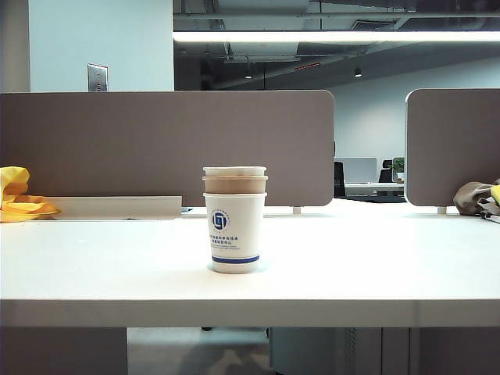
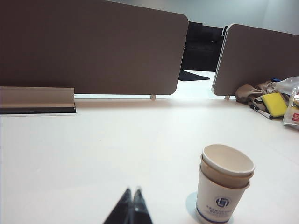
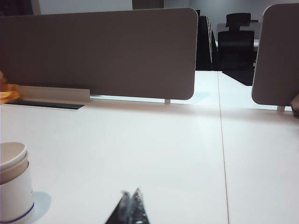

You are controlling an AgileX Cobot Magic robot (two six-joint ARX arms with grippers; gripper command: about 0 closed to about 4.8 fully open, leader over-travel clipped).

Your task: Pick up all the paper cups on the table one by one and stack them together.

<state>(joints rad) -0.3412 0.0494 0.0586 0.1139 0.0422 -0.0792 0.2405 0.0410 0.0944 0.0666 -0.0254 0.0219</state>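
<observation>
Spanning the scene, the table (image 1: pixel 375 266) carries the stacked paper cups (image 1: pixel 234 219) at centre; inner cups show rims only. Left gripper (image 2: pixel 131 192) and right gripper (image 3: pixel 130 194), clenched empty, are cut off.

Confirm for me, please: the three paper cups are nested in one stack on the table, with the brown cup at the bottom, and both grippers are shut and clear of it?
Not quite: the brown cup sits in the middle, inside a white blue-banded cup at the bottom, as the exterior view shows. The rest holds: one stack on the table, left gripper and right gripper shut and clear.
</observation>
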